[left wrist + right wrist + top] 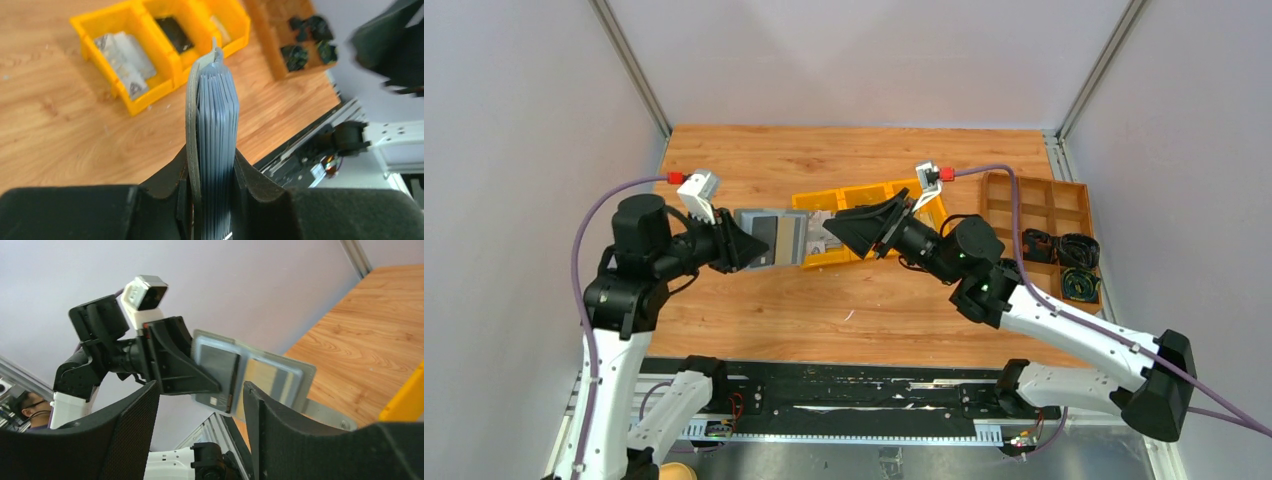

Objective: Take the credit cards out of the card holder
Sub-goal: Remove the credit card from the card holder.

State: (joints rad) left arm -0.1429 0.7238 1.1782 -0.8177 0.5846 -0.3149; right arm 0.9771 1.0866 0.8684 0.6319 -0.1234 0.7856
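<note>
Wooden desk [844, 300], above which, toward its left edge, the left end effector [746, 244] pinches the card holder [776, 238] with credit cards [217, 120] apparently stacked inside; the right end effector [839, 232], jaws spread, faces it, and extraction next requires nipping one card's edge.

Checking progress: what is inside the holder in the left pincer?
A stack of thin grey cards, edge-on, fills the holder. Their faces and number are hidden; the left pincer covers the lower part.
</note>
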